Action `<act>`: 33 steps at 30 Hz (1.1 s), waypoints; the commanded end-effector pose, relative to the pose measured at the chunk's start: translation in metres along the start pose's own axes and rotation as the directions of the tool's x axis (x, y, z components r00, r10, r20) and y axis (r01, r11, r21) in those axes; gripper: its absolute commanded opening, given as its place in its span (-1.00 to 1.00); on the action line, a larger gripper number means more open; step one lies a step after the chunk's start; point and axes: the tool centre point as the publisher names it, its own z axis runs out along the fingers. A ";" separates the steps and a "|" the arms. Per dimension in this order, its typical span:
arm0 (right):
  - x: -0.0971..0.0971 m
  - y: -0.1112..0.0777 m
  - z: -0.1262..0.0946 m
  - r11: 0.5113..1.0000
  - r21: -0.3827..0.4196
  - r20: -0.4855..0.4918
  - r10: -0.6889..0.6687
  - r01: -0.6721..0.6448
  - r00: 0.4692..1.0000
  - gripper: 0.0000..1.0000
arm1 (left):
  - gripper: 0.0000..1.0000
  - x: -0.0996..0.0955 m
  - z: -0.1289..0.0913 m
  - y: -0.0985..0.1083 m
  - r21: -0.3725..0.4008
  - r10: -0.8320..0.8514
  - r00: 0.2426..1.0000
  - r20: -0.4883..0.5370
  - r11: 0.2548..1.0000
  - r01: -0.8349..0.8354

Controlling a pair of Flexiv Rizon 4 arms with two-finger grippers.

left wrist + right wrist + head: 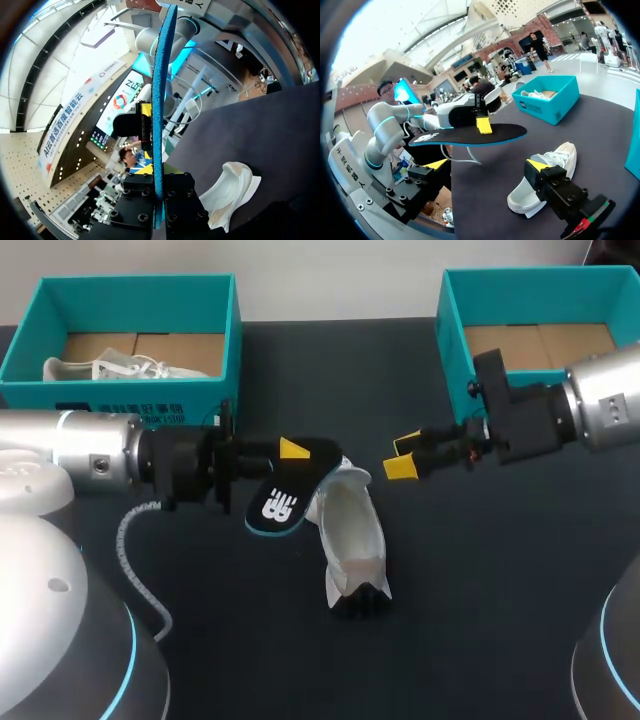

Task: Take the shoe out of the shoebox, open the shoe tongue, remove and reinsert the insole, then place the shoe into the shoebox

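Note:
My left gripper [285, 468] is shut on a black insole [290, 490] with a blue edge and holds it above the table. In the left wrist view the insole [159, 95] stands edge-on between the fingers. A white shoe [352, 540] lies on the dark table just right of the insole [157, 130], its opening facing up. It also shows beside the left gripper as the shoe [232, 187]. My right gripper [404, 455] hangs open to the right of the shoe with nothing in it. From the right wrist, the insole [470, 136] is ahead and the shoe [545, 175] lies below the open gripper [487, 167].
A teal shoebox [130, 290] at the back left holds another white shoe [100, 368]. A second teal shoebox [455, 330] at the back right shows only its cardboard floor. A coiled grey cable [135, 560] hangs from my left arm.

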 end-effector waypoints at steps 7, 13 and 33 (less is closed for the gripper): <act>-0.015 -0.008 0.004 0.911 0.270 0.134 -0.357 0.313 0.924 1.00 | -1.00 0.001 0.000 -0.001 -0.002 0.001 1.000 -0.001 1.000 -0.001; -0.021 -0.011 0.010 0.788 0.348 0.160 -0.584 0.508 0.796 1.00 | -1.00 0.001 0.000 -0.001 -0.002 0.001 1.000 -0.001 1.000 -0.001; -0.026 -0.012 0.018 0.615 0.402 0.105 -0.767 0.679 0.633 1.00 | -1.00 0.001 0.000 -0.001 -0.002 0.001 1.000 -0.001 1.000 -0.001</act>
